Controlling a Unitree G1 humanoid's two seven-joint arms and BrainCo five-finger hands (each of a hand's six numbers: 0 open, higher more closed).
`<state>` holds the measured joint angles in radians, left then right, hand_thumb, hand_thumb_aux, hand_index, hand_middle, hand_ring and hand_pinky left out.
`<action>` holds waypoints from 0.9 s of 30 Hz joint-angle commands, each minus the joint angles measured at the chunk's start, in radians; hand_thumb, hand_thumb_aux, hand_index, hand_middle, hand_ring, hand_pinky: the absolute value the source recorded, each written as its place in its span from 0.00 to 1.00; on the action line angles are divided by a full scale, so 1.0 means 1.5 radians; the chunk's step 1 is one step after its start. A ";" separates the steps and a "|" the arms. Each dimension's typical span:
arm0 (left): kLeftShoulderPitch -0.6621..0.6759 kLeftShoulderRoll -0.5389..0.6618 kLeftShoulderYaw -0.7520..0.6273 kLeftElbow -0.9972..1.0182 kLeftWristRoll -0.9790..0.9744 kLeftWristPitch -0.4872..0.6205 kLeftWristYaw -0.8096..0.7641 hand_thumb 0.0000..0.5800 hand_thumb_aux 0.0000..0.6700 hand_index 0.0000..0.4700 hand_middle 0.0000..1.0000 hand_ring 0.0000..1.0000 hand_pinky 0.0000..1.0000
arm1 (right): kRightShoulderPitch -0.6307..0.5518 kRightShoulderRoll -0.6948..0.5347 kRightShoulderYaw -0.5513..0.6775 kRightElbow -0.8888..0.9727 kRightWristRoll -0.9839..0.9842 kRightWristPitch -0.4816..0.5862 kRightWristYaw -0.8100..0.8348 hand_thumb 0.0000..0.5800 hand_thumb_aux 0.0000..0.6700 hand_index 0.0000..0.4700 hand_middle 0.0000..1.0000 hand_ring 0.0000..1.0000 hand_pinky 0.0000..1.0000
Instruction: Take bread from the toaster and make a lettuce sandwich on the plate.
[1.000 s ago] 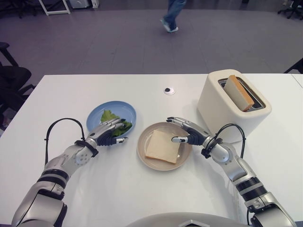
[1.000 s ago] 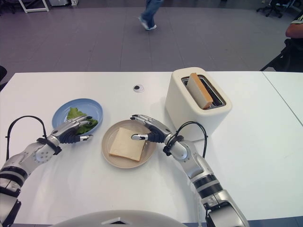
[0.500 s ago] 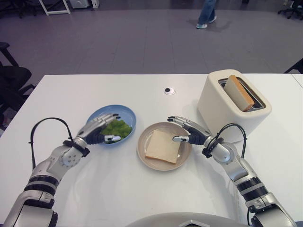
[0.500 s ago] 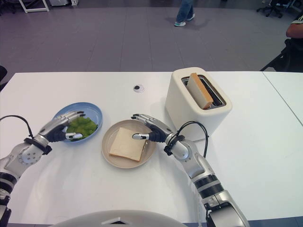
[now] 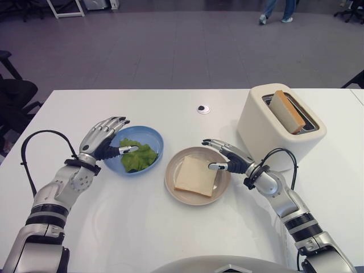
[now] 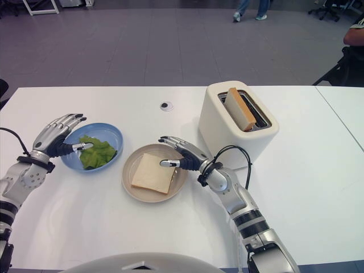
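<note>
Hovering at the left rim of the blue bowl (image 5: pixel 152 138), frame left: left hand (image 5: pixel 102 139) spread wide, empty; lettuce (image 5: pixel 136 158) inside. Right hand (image 5: pixel 230 159), fingers extended, empty, over the right edge of the plate (image 5: pixel 170 183), centre, bread slice (image 5: pixel 195 175) on it. Second slice (image 5: pixel 286 111) stands in toaster (image 5: pixel 267 133), upper right.

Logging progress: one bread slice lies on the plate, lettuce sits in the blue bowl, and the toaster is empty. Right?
The toaster is not empty: the left eye view shows a second slice standing in its slot. The rest holds.

Right hand (image 5: pixel 226 158) overhangs plate's (image 5: pixel 169 182) right rim beside toaster (image 5: pixel 259 133); nearer table (image 5: pixel 142 222) lies bare.
</note>
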<state>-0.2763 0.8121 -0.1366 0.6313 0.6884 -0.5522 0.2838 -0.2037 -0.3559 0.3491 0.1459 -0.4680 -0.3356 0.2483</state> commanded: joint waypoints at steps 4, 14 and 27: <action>-0.041 -0.035 -0.077 0.091 0.045 0.012 0.000 0.30 0.16 0.16 0.00 0.00 0.00 | 0.002 -0.002 -0.003 -0.001 0.008 0.002 0.006 0.00 0.00 0.00 0.00 0.00 0.00; -0.058 -0.044 -0.138 0.170 0.043 -0.033 -0.025 0.82 0.58 0.58 0.00 0.00 0.00 | 0.005 0.000 -0.003 -0.004 0.008 0.003 0.004 0.00 0.00 0.00 0.00 0.00 0.00; -0.053 -0.032 -0.071 0.097 -0.056 -0.141 0.020 1.00 1.00 1.00 0.00 0.00 0.00 | 0.007 0.000 -0.006 -0.011 0.010 0.000 0.001 0.00 0.00 0.00 0.00 0.00 0.00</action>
<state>-0.3741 0.7548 -0.2625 0.7988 0.6336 -0.7386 0.3264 -0.2011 -0.3549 0.3474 0.1440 -0.4672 -0.3368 0.2470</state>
